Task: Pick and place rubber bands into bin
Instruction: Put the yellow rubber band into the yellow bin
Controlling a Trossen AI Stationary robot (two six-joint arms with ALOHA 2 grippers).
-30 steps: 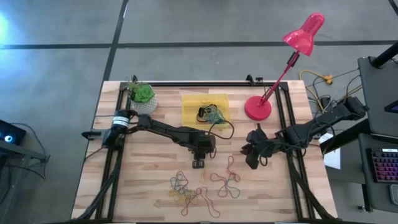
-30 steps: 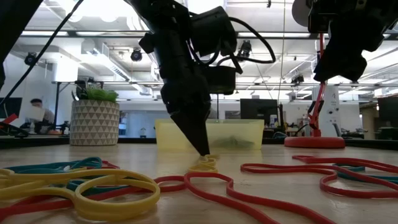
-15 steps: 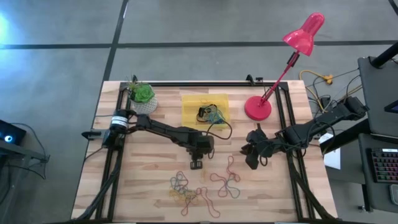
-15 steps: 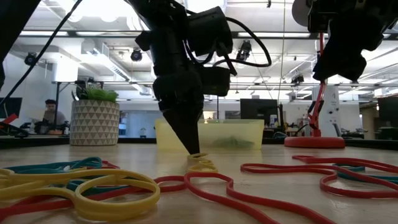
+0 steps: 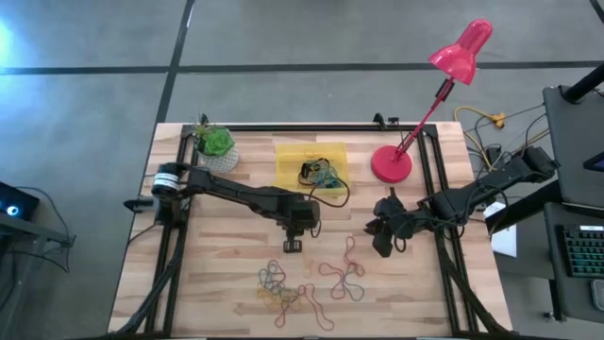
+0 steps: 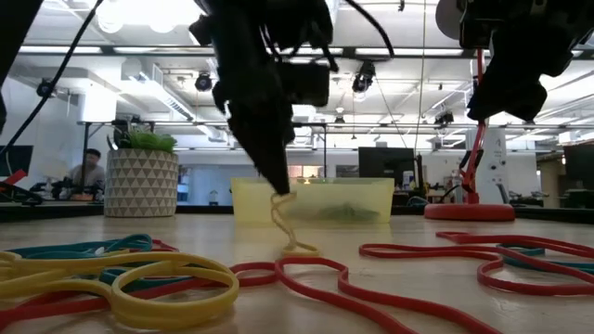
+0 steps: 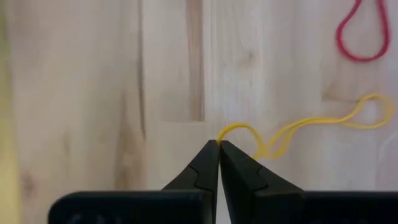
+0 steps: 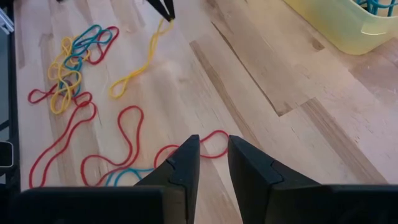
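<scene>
Rubber band, a yellow one (image 6: 288,223), is now rising off the desk (image 5: 226,283), pinched in the left tool (image 7: 218,146), which has just snapped closed; carrying it to the bin (image 5: 288,161) comes next. Right tool (image 8: 212,152) is hovering part-open, gripping nothing.

Pale planked wood table (image 5: 226,283), translucent glossy plastic bin (image 5: 288,168), smooth rubber bands (image 8: 65,68).

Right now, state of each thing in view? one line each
left gripper: shut on the yellow rubber band, lifting one end
yellow rubber band: pinched, far end on the table
right gripper: fingers apart, holding nothing, above the table
bin: upright, bands inside
loose rubber bands: lying on the table
lamp: standing
</scene>
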